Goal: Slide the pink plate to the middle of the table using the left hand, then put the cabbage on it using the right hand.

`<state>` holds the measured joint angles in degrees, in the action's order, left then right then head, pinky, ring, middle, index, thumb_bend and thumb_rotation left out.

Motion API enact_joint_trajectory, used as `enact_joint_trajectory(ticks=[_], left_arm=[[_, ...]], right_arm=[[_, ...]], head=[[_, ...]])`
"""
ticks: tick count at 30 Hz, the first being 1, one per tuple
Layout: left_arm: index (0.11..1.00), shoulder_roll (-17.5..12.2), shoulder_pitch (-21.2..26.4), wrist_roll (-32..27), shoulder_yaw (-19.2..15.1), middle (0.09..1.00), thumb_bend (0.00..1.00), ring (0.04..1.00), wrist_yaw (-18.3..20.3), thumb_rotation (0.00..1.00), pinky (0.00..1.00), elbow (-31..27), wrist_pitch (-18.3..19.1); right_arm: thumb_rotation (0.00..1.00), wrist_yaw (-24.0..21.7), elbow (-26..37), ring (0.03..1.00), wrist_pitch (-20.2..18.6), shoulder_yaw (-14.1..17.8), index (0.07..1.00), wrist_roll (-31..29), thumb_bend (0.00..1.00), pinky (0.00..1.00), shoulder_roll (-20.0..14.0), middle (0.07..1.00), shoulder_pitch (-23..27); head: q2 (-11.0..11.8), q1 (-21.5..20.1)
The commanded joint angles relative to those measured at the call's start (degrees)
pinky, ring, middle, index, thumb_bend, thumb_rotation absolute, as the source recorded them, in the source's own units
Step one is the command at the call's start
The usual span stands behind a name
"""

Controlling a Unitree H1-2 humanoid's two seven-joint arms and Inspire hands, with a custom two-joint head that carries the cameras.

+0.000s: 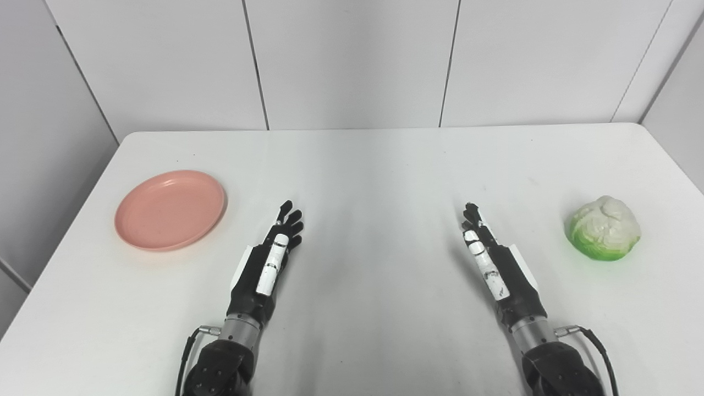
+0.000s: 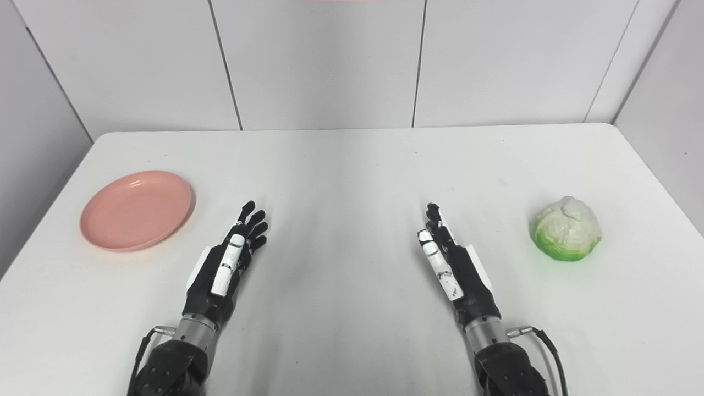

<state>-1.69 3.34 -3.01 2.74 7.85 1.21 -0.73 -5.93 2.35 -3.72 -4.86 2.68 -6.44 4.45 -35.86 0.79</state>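
Observation:
A pink plate (image 1: 170, 209) lies on the left side of the white table (image 1: 374, 165), with nothing on it. At the right side sits a green and white cabbage (image 1: 604, 227). My left hand (image 1: 273, 254) rests over the table just right of the plate, fingers stretched out and holding nothing. My right hand (image 1: 488, 256) is held edge-up left of the cabbage, fingers straight, also holding nothing. A clear gap separates each hand from its nearest object.
White wall panels (image 1: 352, 60) rise behind the table's far edge. The table's left and right edges drop off close beside the plate and the cabbage.

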Motion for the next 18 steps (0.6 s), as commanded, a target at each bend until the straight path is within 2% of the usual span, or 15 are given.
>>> enact_joint_trajectory(ticks=[1,5,6,7,8,9,10,13,18], left_arm=[[0.969,0.0,-1.4,-0.2,0.2,0.969,0.48,0.959,0.0,1.0,0.96,2.1,-0.1],[0.965,0.2,-1.1,0.4,0.5,0.966,0.49,0.956,-0.2,1.0,0.95,3.7,-1.1],[0.966,0.3,-0.8,0.9,0.7,0.966,0.5,0.955,-0.3,1.0,0.95,4.7,-1.9],[0.966,0.3,-0.7,1.7,1.1,0.966,0.51,0.954,-0.5,1.0,0.94,5.0,-2.3],[0.966,0.5,-0.4,2.4,1.4,0.965,0.53,0.952,-0.8,1.0,0.94,5.9,-3.0],[0.965,0.6,-0.2,2.9,1.6,0.964,0.55,0.951,-1.0,1.0,0.94,6.6,-3.5],[0.965,1.1,0.1,2.9,1.7,0.964,0.55,0.951,-1.2,1.0,0.93,7.6,-4.4],[0.966,2.5,1.0,2.6,1.9,0.969,0.5,0.957,-1.3,1.0,0.93,10.7,-6.8],[0.973,3.6,2.3,2.9,2.0,0.981,0.48,0.972,-1.4,1.0,0.95,14.5,-9.6]], right_arm=[[1.0,-0.9,0.5,0.986,-1.4,-0.4,0.998,-0.3,0.21,1.0,0.2,0.998,0.4],[1.0,-1.3,-0.2,0.989,-0.9,-0.2,1.0,-0.8,0.21,1.0,-0.3,1.0,0.6],[1.0,-1.5,-0.6,0.991,-0.7,0.0,1.0,-1.0,0.21,1.0,-0.5,1.0,0.7],[1.0,-1.7,-0.7,0.993,-0.7,0.2,1.0,-1.3,0.22,1.0,-0.7,1.0,0.7],[1.0,-1.9,-1.0,0.995,-0.5,0.4,1.0,-1.7,0.22,1.0,-1.0,1.0,0.8],[1.0,-2.1,-1.2,0.997,-0.4,0.6,1.0,-1.9,0.22,1.0,-1.2,1.0,0.8],[1.0,-2.4,-1.4,0.998,0.0,0.8,1.0,-2.3,0.22,1.0,-1.6,1.0,0.8],[1.0,-3.2,-2.3,1.0,1.4,1.5,1.0,-3.5,0.19,1.0,-2.6,1.0,0.8],[1.0,-3.6,-2.4,1.0,1.8,2.1,1.0,-4.1,0.16,1.0,-3.2,1.0,0.7]], head=[[0.2,0.3],[1.1,3.4],[2.0,6.3],[2.0,6.3],[2.8,8.9],[2.8,8.9],[4.0,11.7],[5.7,15.1],[6.9,18.1]])
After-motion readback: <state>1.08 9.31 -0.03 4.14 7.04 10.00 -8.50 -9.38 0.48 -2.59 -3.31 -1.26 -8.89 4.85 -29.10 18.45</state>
